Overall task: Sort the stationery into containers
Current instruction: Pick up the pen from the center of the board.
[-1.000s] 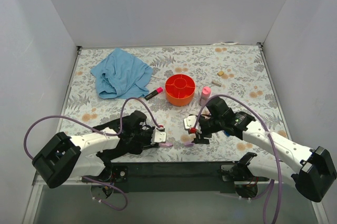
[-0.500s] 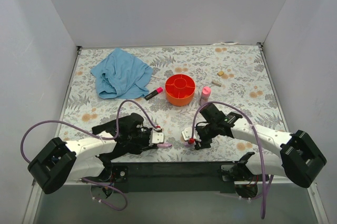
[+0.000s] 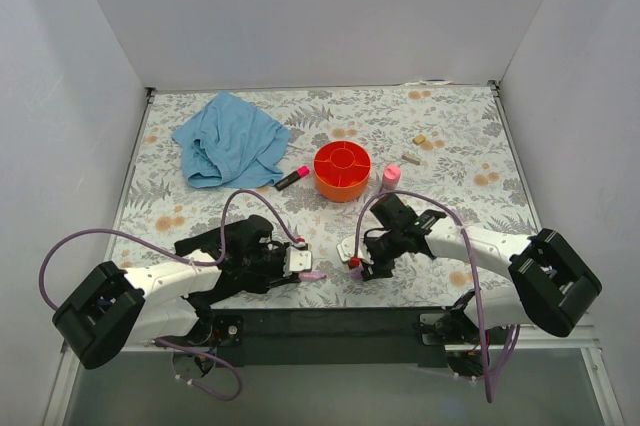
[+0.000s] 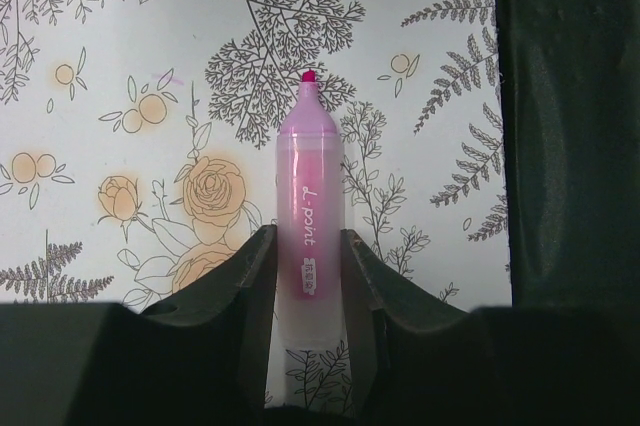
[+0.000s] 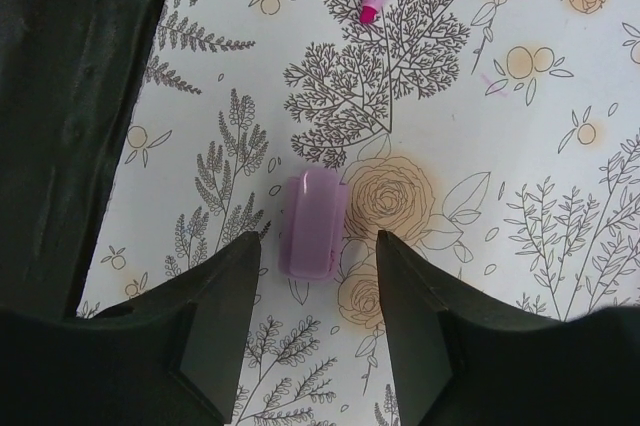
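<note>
Down front, left pincer [image 4: 305, 246] grips highlighter [image 4: 308, 171]; right pincer [image 5: 317, 244] straddles cap [image 5: 312, 218].

Frosted plastic highlighter [image 4: 308, 226], matt cap [image 5: 311, 223]

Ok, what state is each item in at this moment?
lilac highlighter: uncapped, clamped in the left gripper
lilac cap: off, lying flat
right gripper: open, straddling the cap
orange bowl: upright
pink highlighter: lying flat beside the bowl
pink bottle: upright
blue cloth: crumpled
</note>
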Controlling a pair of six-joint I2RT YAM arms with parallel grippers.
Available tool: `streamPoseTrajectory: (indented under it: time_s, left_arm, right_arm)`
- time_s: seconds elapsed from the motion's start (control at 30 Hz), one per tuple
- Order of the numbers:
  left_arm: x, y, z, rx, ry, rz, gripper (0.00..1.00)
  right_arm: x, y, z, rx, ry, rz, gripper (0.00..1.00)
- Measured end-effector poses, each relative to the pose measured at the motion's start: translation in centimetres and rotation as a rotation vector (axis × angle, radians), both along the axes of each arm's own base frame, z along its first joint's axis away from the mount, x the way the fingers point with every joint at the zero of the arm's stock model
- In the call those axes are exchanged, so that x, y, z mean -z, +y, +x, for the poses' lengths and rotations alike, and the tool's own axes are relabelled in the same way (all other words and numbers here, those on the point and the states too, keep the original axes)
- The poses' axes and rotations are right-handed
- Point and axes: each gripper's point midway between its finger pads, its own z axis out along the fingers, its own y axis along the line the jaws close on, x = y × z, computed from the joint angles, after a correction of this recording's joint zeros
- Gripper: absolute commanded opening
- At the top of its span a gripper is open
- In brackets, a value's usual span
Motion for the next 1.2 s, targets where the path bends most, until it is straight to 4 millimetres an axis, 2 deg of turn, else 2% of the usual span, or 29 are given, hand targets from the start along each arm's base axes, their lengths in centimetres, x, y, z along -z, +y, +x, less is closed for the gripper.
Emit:
streamPoseTrajectory:
  time_s: [0.47, 0.57, 0.63, 0.7, 0.77, 0.83, 1.07, 1.13, 1.2]
  left_arm:
    - [0.0, 0.1, 0.2, -0.05, 0.016, -0.006, 0.0]
    - [0.0, 0.2, 0.2, -0.057, 0.016, -0.007, 0.0]
    - [0.0, 0.2, 0.2, -0.062, 0.016, -0.008, 0.0]
    - [0.0, 0.2, 0.2, -0.067, 0.016, -0.008, 0.0]
    - [-0.1, 0.3, 0.3, -0.071, 0.016, -0.008, 0.0]
    - [-0.1, 0.3, 0.2, -0.073, 0.02, -0.006, 0.0]
    - [-0.8, 0.9, -0.4, -0.089, 0.083, 0.04, 0.0]
    - [-2.0, 0.5, -0.3, -0.098, 0.113, 0.04, 0.0]
    - [-4.2, -0.3, 0.0, -0.108, 0.145, 0.023, 0.0]
  right_arm:
    - [0.9, 0.2, -0.6, -0.01, -0.007, -0.03, 0.49]
    - [1.1, 0.0, -0.8, -0.012, -0.008, -0.033, 0.34]
    - [1.2, -0.1, -0.9, -0.013, -0.005, -0.033, 0.3]
    - [1.2, 0.0, -0.9, -0.012, -0.009, -0.033, 0.21]
    - [1.2, 0.0, -0.8, -0.011, -0.011, -0.033, 0.06]
    - [1.2, 0.0, -0.9, -0.007, -0.009, -0.035, 0.01]
    - [1.0, -0.3, -0.2, 0.042, -0.033, -0.06, 0.01]
    - [0.3, -0.4, 0.4, 0.073, -0.066, -0.064, 0.01]
    - [-1.1, -0.3, 1.5, 0.106, -0.125, -0.043, 0.01]
